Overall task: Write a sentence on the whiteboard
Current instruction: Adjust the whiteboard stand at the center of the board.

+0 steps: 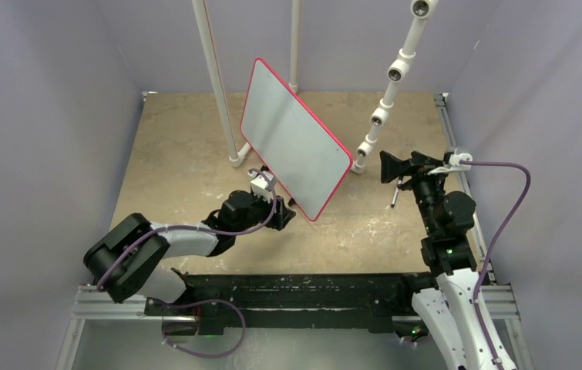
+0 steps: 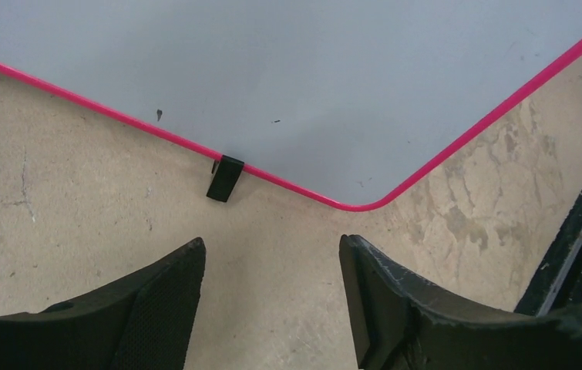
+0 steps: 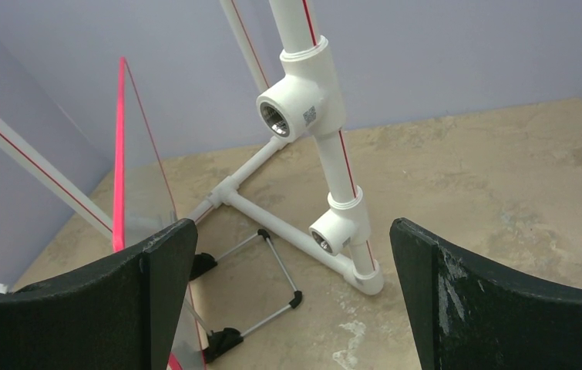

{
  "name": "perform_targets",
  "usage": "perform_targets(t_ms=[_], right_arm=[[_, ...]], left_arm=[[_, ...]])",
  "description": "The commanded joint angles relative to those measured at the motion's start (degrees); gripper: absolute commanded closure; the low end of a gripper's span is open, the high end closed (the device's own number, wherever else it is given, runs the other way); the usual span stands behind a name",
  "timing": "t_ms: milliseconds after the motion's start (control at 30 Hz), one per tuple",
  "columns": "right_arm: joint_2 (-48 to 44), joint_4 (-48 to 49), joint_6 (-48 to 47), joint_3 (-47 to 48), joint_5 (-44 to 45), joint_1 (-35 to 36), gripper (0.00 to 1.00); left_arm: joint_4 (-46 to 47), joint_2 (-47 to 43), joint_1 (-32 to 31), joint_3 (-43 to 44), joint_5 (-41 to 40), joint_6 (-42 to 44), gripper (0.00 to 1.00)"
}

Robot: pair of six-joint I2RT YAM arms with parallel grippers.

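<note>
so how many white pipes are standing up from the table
3. The left pipe rises at the left edge of the whiteboard, the middle pipe behind its top corner, the slanted pipe to its right. The whiteboard could hide another.

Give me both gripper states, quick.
Left gripper: open, holding nothing, just short of the whiteboard corner.
Right gripper: open, holding nothing.

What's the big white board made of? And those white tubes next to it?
The whiteboard looks like a smooth, glossy coated panel with a pink, probably plastic rim. The white tubes look like matte plastic plumbing pipe, judging by the chunky joint fittings.
</note>
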Motion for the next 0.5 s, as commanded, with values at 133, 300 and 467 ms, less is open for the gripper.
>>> perform_targets(t_ms=[133, 300, 467], right_arm=[[-1.1, 1.0, -0.5, 0.2, -1.3, -0.1, 0.01], [-0.9, 1.1, -0.5, 0.3, -1.6, -0.1, 0.01], [-0.9, 1.2, -0.1, 0.1, -1.8, -0.1, 0.01]], left_arm=[[14.3, 10.4, 0.1, 2.3, -0.1, 4.8, 0.44], [15.8, 14.0, 0.7, 3.1, -0.7, 5.5, 0.5], [16.9, 16.5, 0.7, 3.8, 0.0, 5.9, 0.54]])
